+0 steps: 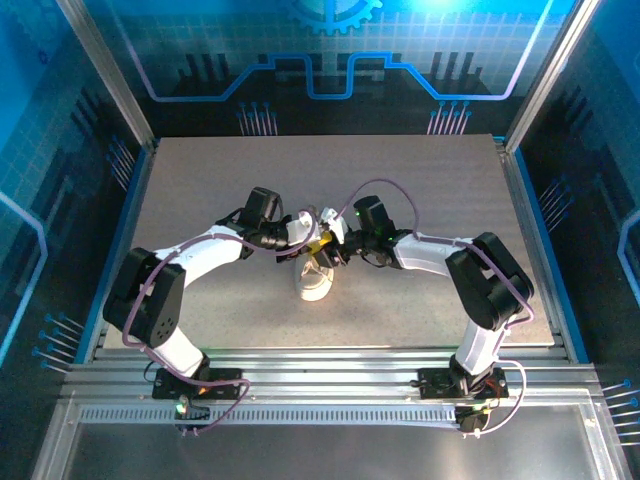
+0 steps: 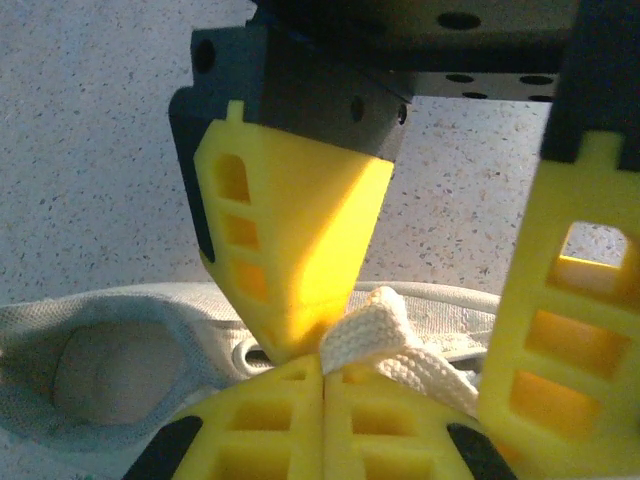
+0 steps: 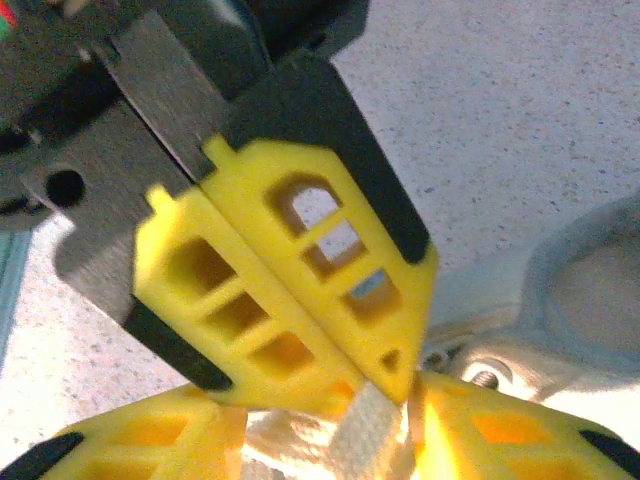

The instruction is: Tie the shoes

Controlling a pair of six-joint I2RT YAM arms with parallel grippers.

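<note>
Mid-tabletop (image 1: 430, 190) sits the white sneaker (image 1: 318, 288); above it, wrist views show the left gripper (image 2: 322, 368) clamping a lace (image 2: 385, 335), the right gripper (image 3: 335, 415) spread apart around it.

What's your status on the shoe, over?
Left gripper shut on a lace. Right gripper open, jaws either side of that lace. Shoe on the table under both, no bow visible. Nothing blocking.
</note>
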